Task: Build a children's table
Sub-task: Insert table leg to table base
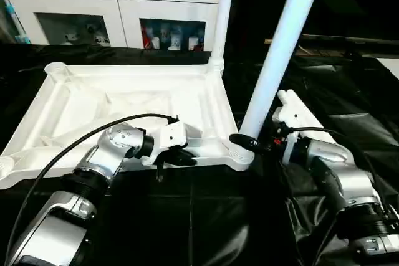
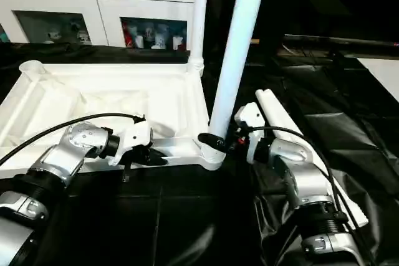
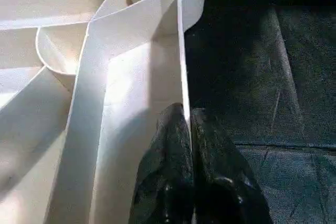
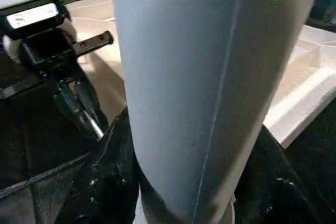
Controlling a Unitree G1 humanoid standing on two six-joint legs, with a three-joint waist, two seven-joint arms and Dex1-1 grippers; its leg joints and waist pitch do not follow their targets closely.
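The white square top (image 1: 124, 107) is laid upside down on a black sheet (image 1: 212, 216), its ribbed underside turned upward. At its far left corner an empty round socket (image 1: 56, 68) is seen, and the near left corner (image 1: 5, 167) appears unfilled as well, though it is cut by the edge of the view.

The left gripper (image 1: 177, 157) is pressed against the near rim of the top; in the left wrist view its two black fingers (image 3: 168, 182) are clenched together on the thin rim wall, so the top is judged to be steadied by it.

Further right, a leg (image 1: 221, 17) is stood upright in the far right socket. A second leg (image 1: 280, 48) is planted, slightly tilted, in the near right socket (image 1: 240, 154), and its base is grasped by the right gripper (image 1: 246, 142), whose fingers are wrapped around the tube in the right wrist view. Another white tube (image 2: 280, 123) is laid on the sheet just behind the right forearm.

By this showing about half the work is done: two legs are up, one perhaps not fully seated, and two sockets are left to be filled.

The black sheet is wrinkled to the right. A white cabinet (image 1: 112, 4) with glass doors is set against the back, small objects being visible inside.
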